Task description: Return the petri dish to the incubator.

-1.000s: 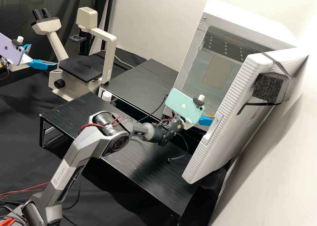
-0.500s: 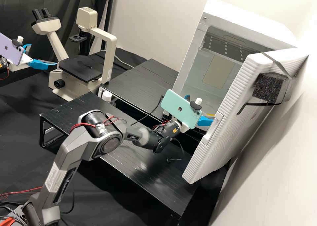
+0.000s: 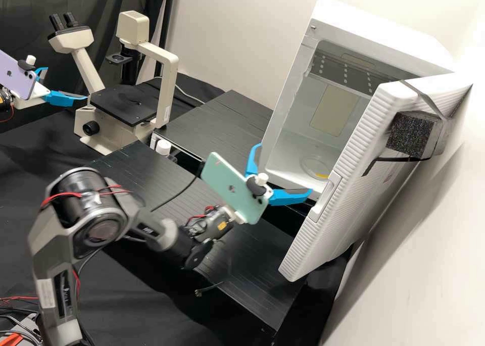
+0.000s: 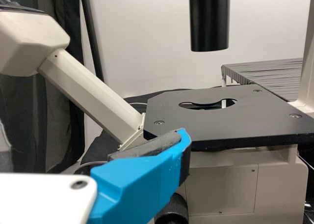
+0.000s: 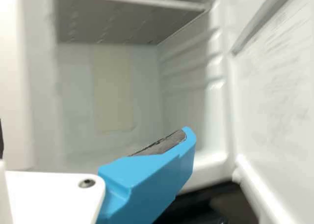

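On the floor of the white incubator (image 3: 375,37), near its mouth, lies the clear petri dish (image 3: 314,164), seemingly flat, a patch of yellow at its edge. The right tool (image 3: 284,169) hangs just outside with its two fingers spread and nothing between them, so the placing looks done and getting clear is the step in hand. Do it well by backing straight out, level and unhurried, the fingers kept wide. One finger sits close to the handle side of the open door (image 3: 348,225), so any turn should wait until both tips are past that edge; a sideways swing too soon could catch the door or jolt the incubator and slide the dish. The left tool (image 3: 65,83), its fingers also apart, can best wait beside the microscope (image 3: 164,83).
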`<action>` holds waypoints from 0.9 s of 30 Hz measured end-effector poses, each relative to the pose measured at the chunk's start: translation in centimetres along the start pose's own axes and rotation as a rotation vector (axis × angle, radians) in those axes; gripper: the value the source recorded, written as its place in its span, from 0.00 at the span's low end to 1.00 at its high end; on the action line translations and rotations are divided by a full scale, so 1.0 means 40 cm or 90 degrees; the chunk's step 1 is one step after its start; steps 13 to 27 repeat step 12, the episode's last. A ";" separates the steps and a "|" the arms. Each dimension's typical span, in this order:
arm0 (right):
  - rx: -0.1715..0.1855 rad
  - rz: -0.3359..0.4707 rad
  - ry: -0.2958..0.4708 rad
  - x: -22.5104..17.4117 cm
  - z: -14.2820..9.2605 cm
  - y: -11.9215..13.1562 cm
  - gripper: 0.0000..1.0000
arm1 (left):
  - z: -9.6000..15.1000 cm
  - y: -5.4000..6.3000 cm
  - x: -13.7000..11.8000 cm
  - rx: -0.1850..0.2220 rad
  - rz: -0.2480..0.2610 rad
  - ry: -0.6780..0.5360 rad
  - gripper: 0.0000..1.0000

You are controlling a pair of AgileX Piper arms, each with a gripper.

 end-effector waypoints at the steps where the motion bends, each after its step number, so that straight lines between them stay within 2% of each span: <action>1: 0.009 -0.007 0.001 -0.026 -0.011 -0.007 1.00 | 0.000 0.000 0.000 0.000 0.000 0.000 1.00; 6: 0.057 -0.032 0.016 -0.138 -0.058 -0.023 1.00 | 0.000 0.000 0.000 0.000 0.000 0.000 1.00; 12: 0.086 -0.040 0.032 -0.224 -0.083 -0.034 1.00 | 0.000 0.000 0.000 0.000 0.000 0.000 1.00; 27: 0.086 -0.040 0.032 -0.224 -0.083 -0.034 1.00 | 0.000 0.000 0.000 0.000 0.000 0.000 1.00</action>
